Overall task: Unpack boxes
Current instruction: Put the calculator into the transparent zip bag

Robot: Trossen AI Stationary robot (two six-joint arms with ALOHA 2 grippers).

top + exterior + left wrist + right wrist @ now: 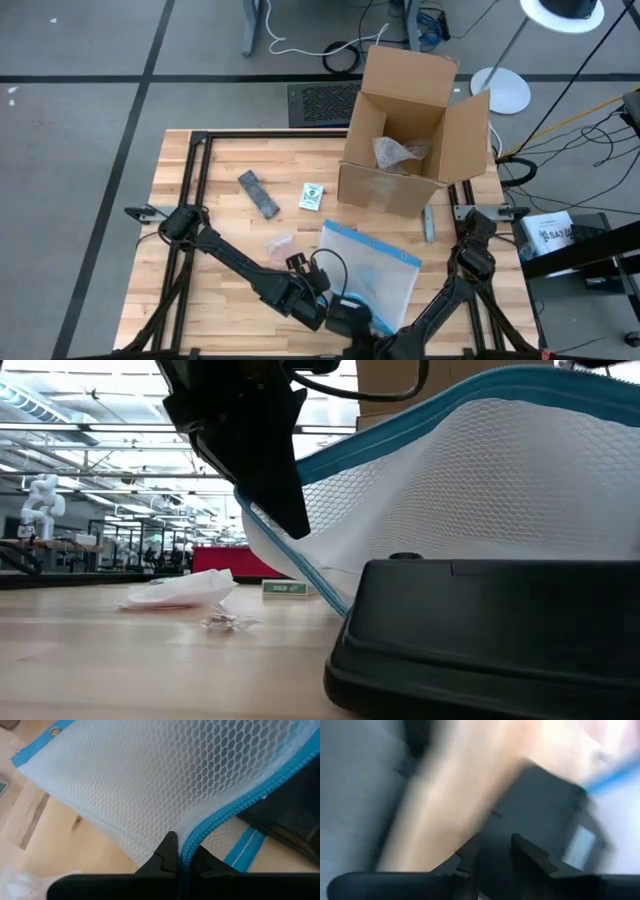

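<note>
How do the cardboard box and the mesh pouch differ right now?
The box is brown cardboard, standing upright at the table's far side; the pouch is white mesh edged in blue, flat in shape, at the near side. The box stands free with its flaps open; the pouch is pinched at its zipper edge by the shut left gripper and lifted at that side. Both are containers on the wooden table.

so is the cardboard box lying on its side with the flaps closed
No, in the high view the cardboard box stands upright at the table's far edge with its flaps open and a crumpled clear plastic bag inside.
</note>
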